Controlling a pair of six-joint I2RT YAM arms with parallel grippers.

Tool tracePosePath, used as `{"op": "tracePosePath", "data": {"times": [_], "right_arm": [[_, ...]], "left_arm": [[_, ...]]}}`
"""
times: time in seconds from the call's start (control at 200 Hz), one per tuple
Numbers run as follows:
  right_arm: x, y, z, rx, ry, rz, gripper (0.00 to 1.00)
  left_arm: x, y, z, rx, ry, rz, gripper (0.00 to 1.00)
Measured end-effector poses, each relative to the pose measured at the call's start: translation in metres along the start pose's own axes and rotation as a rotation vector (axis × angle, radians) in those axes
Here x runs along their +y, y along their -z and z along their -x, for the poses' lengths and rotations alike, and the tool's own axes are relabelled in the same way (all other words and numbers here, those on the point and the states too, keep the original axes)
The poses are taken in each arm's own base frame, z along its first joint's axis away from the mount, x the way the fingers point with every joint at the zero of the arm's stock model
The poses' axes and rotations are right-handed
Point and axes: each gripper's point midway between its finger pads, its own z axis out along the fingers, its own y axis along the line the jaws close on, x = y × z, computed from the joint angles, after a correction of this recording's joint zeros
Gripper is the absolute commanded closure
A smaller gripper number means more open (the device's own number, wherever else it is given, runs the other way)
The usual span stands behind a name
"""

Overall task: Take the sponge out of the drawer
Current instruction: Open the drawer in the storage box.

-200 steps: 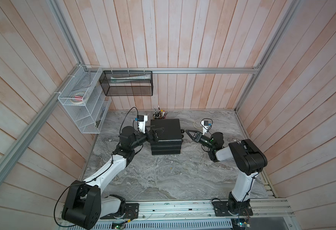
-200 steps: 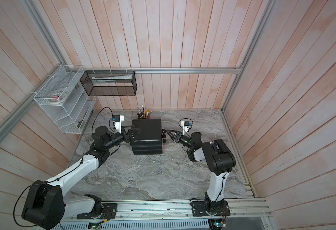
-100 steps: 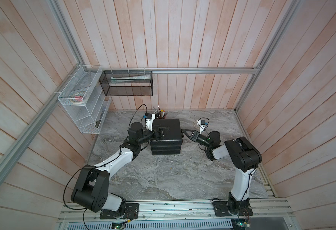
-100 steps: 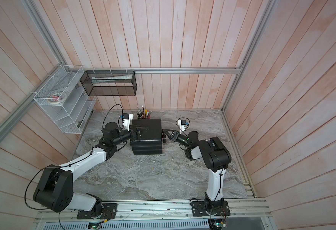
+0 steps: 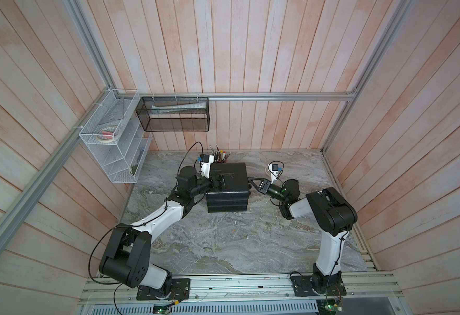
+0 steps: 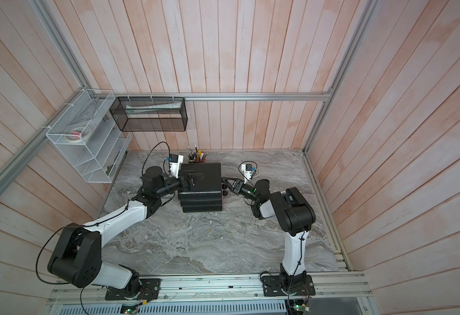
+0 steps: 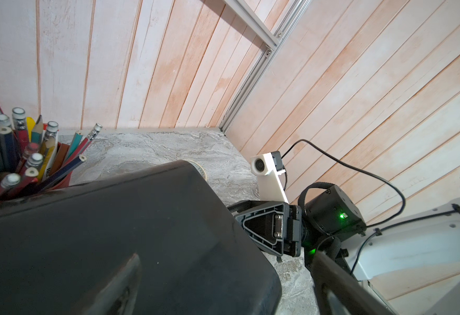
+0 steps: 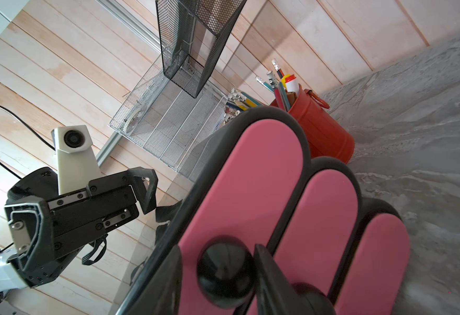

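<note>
Black drawer unit (image 5: pixel 238 181) with pink drawer fronts (image 8: pixel 250 177) and black knobs (image 8: pixel 224 272), red pencil cup (image 8: pixel 321 128), grey veined tabletop (image 5: pixel 209 240).

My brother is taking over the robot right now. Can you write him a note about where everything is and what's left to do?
Left gripper: open, over the top of the black drawer unit.
Right gripper: at the unit's pink front, with its jaws on either side of the top drawer's knob. It is not clear whether they grip it yet.
Sponge: not in sight, presumably inside a drawer.
Done: both arms are at the unit; no drawer looks pulled out.
Left: pull the drawer open, find the sponge and lift it out onto the table.
</note>
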Motion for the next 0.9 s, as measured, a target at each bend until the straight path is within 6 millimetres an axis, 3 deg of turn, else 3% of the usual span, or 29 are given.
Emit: {"op": "tracePosePath", "data": {"times": [0.38, 0.9], "right_arm": [[-0.006, 0.005, 0.0, -0.021, 0.004, -0.026, 0.71], [-0.019, 0.06, 0.02, -0.132, 0.009, -0.105, 0.75]], "left_arm": [[0.001, 0.0, 0.0, 0.0, -0.006, 0.003, 0.0], [0.002, 0.0, 0.0, -0.002, -0.013, 0.013, 0.0]]}}
